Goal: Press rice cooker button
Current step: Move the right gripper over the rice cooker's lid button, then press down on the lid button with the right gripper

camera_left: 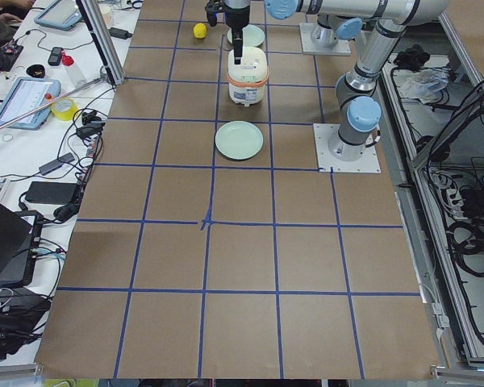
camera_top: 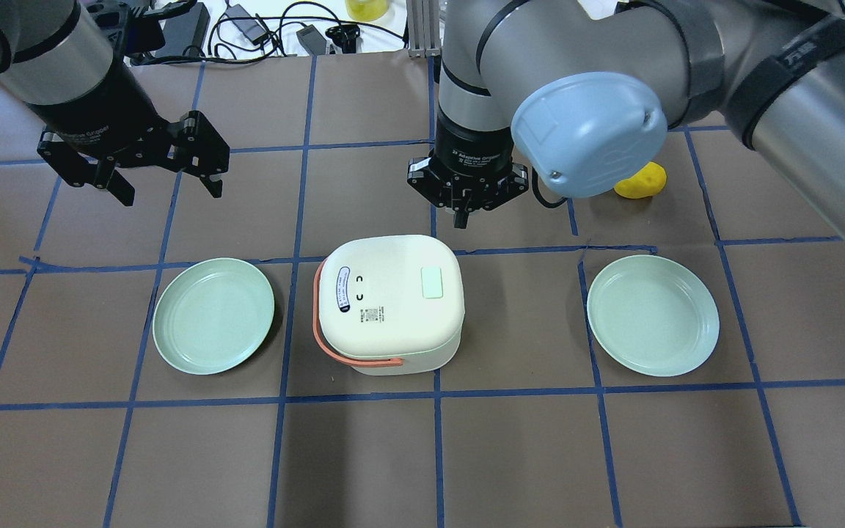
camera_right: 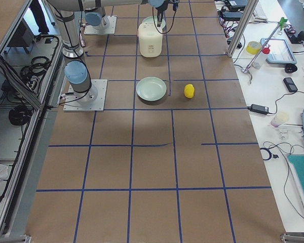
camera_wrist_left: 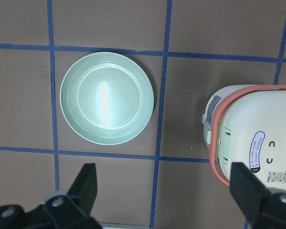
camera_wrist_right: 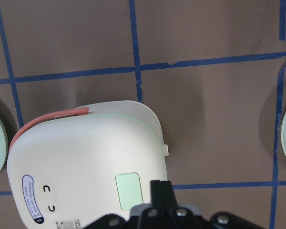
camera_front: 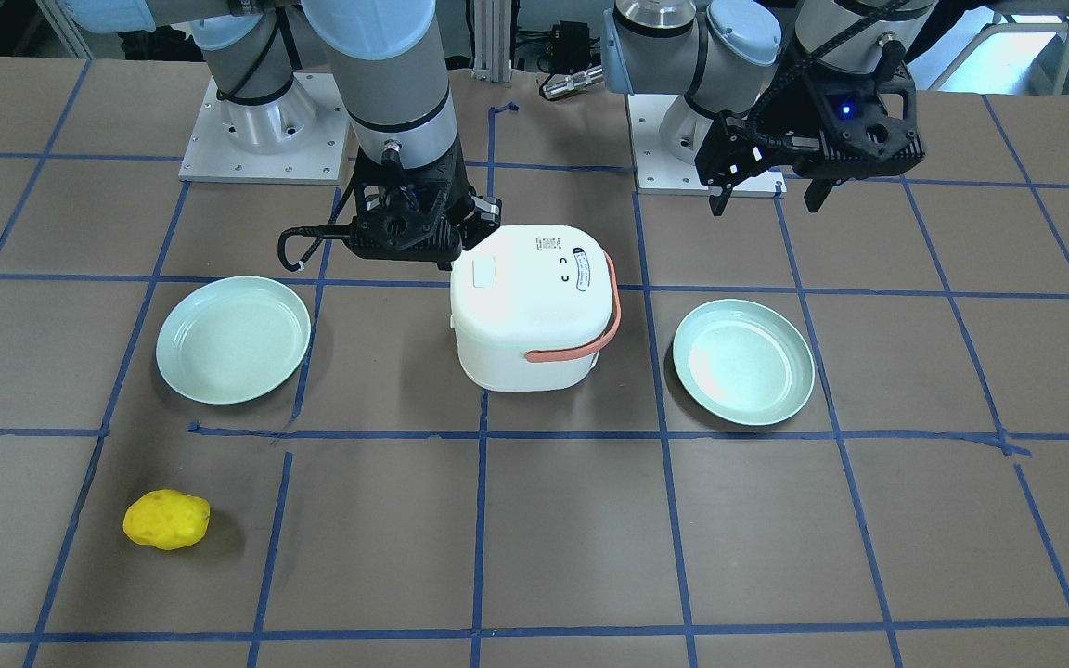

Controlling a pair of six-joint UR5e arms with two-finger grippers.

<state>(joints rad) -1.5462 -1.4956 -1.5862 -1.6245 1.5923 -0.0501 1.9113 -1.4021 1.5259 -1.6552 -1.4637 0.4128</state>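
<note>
Since the cooker (camera_top: 389, 301) looks light and could skid, push its button (camera_top: 431, 281) straight down with your clenched right fingers (camera_top: 463, 216).

White, round-cornered rice cooker (camera_top: 386, 304), upright at the middle of the brown surface (camera_top: 525, 455), lid shut. Pale green rectangular button (camera_top: 431, 282) flat on the lid top, right of centre in the overhead view. Salmon handle (camera_top: 315, 308) folded down around the left and near sides. Oval blue-edged label (camera_top: 342, 284) along the lid's left.
</note>
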